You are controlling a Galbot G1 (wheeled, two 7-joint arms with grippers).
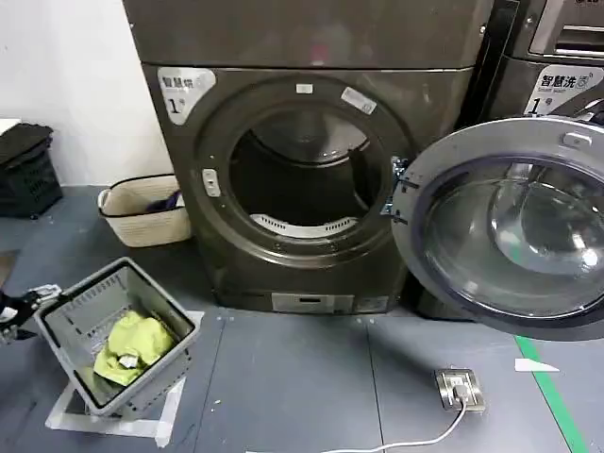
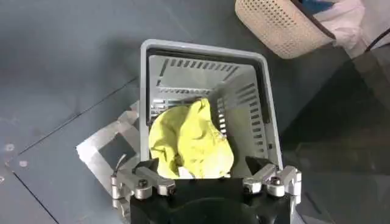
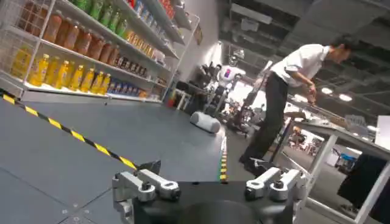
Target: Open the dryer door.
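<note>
Both grippers spread their fingers on nothing; the left gripper (image 2: 206, 182) hangs over the grey basket (image 2: 268, 137) of yellow cloth (image 2: 190, 143), at eight o'clock from the dryer; the right gripper (image 3: 207, 185) faces the room; the dryer door (image 1: 510, 226) stands swung wide at three o'clock, so the task looks done.

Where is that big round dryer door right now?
In the head view, the dryer door is swung wide open on the right side, hinged beside the dryer's dark drum opening and hanging above the grey floor.
</note>
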